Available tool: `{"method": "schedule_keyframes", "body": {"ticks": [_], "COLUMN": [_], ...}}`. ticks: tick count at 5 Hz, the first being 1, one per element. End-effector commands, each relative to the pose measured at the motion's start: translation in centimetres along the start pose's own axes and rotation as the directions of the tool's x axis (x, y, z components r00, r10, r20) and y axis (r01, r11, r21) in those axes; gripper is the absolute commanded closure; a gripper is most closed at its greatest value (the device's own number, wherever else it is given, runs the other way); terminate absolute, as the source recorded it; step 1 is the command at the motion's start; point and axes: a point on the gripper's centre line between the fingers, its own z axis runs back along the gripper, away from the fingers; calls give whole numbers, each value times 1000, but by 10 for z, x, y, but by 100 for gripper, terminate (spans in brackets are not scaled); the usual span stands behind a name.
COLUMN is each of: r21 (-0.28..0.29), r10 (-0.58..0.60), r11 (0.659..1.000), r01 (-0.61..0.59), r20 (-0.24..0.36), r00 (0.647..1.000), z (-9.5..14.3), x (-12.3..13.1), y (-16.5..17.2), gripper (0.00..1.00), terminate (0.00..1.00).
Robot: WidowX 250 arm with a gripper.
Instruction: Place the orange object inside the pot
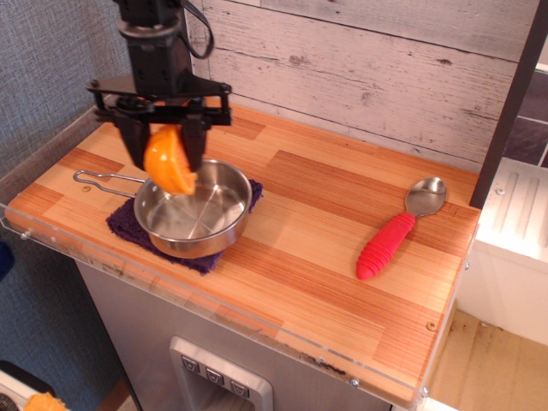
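**Spotter:** What do you have at the front of the counter?

**Operator:** Nearest me I see the wooden countertop (291,282) with its clear plastic edge. On the left sits the pot (193,218), resting on a dark purple cloth (128,224), with its thin wire handle pointing left. Over on the right lies a red-handled spoon (398,231), bowl end toward the back wall, well apart from the pot.

**Spotter:** And the arm?

**Operator:** I have it coming straight down from the top of the view, a black column with cables at its upper end. The gripper (164,158) points downward, its crossbar roughly level, its two black fingers (134,145) hanging below it.

**Spotter:** Is it holding anything?

**Operator:** Yes, the fingers are clamped on the orange object (169,159), one on each side. The object sits on edge between them, its lower tip hanging over the pot's rear left rim. I cannot tell whether it touches the metal.

**Spotter:** Behind that?

**Operator:** A whitewashed plank wall (385,68) and a dark upright post (505,111) at the right.
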Motion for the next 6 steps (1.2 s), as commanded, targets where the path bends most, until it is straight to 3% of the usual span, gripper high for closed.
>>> {"method": "schedule_keyframes", "body": {"ticks": [1, 4, 5, 6], "r21": [-55, -55, -29, -22], "r10": [-28, -149, -202, -320], "r11": [998, 986, 978, 947], "r01": [30, 157, 207, 321], "r20": [45, 128, 123, 53], "r00": [999, 980, 972, 946], "z": [7, 37, 35, 29], "x": [-3, -21, -22, -20], "y": [-13, -48, -52, -56], "gripper": [0, 0, 0, 0], "terminate": [0, 0, 0, 0]}}
